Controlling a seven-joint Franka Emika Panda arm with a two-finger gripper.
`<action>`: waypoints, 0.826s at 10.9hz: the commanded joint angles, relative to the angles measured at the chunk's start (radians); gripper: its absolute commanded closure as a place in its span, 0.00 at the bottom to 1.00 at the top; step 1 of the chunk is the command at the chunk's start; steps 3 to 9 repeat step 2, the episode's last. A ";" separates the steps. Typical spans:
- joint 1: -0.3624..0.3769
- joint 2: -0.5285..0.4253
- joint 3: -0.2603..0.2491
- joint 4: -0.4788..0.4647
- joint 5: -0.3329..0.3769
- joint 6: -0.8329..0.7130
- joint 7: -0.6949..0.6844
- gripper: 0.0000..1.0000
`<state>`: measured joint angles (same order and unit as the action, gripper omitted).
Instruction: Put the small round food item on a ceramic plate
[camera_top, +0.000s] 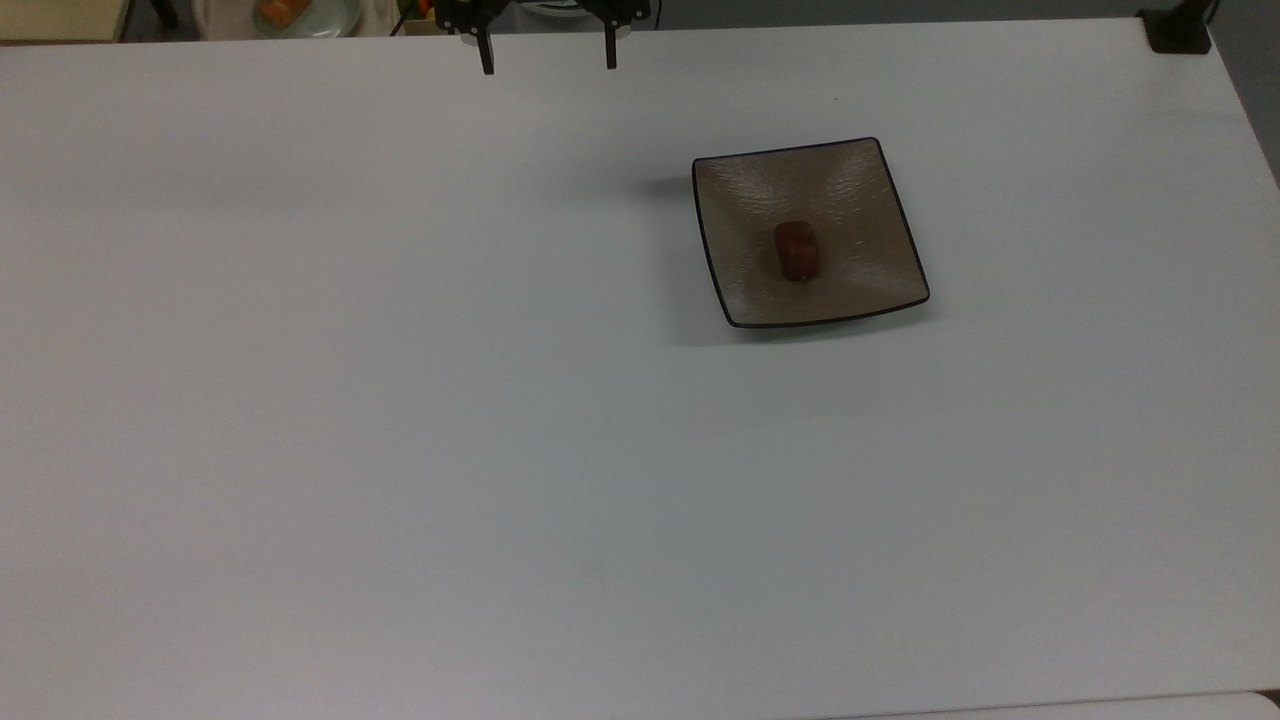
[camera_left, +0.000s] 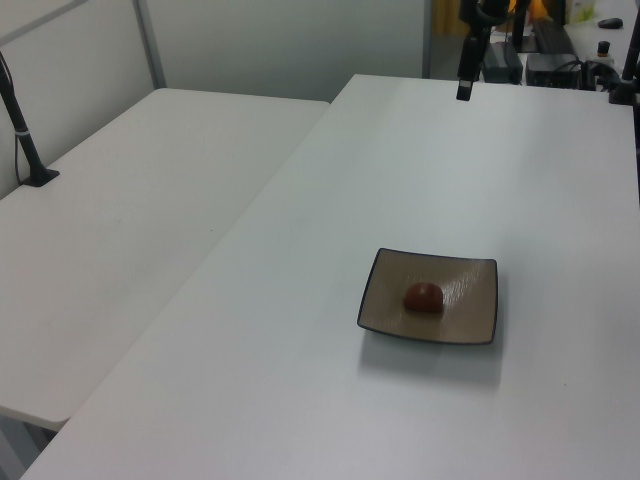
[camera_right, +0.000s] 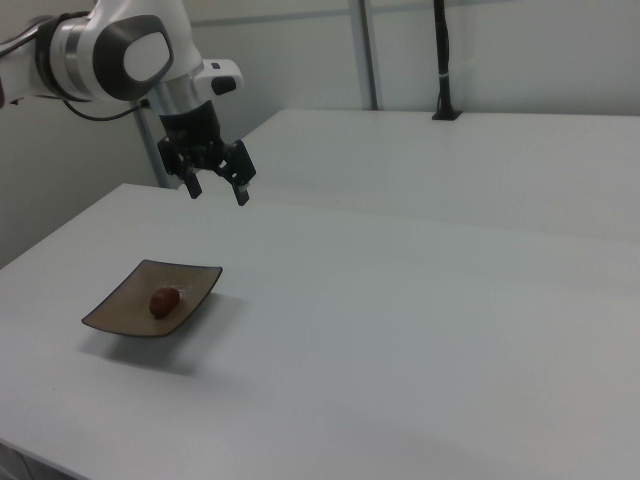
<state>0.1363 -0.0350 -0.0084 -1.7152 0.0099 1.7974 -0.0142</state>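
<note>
Food item: the small round food item (camera_top: 797, 250) is a dark reddish-brown lump, lying in the plate's hollow, just toward 6 o'clock of its centre in the top view.
Plate: the ceramic plate (camera_top: 850, 190) is square, glossy brownish-tan, with a thin black rim and upturned corners.
Plate's place: flat on the white surface, toward 2 o'clock of the top view's centre.

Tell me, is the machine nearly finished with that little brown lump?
Looks done: the small reddish-brown food lump lies in the middle of the square tan plate. The pincer hangs open and empty above the table, well away from it. Nothing seems left.
</note>
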 joint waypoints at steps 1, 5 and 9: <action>0.003 -0.016 -0.004 -0.015 0.001 0.014 -0.021 0.00; 0.003 -0.016 -0.004 -0.015 0.001 0.013 -0.021 0.00; 0.003 -0.016 -0.004 -0.015 0.001 0.013 -0.021 0.00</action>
